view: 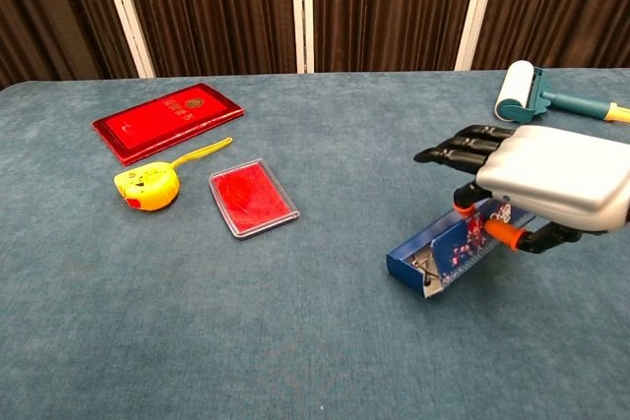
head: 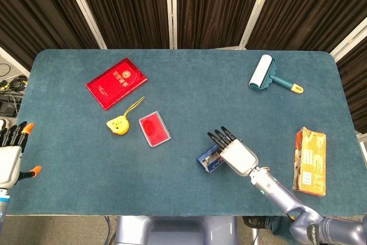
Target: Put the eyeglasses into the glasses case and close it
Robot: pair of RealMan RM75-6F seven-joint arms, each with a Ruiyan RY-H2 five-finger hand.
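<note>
The open blue case point(view: 445, 251), glasses point(view: 425, 263) inside, is held at the table's point(head: 189, 78) near right under the right robot hand point(view: 551, 182), orange-tipped thumb against it, fingers extended leftward above.

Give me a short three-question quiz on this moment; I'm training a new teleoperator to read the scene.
1. True or false: the right hand holds the blue glasses case.
2. Which lies closest to the yellow tape measure? A) lint roller B) red card holder C) orange box
3. Fill in: the left hand sits at the table's ___ edge in the head view, holding nothing.

Key: 1 true; 2 B; 3 left.
</note>
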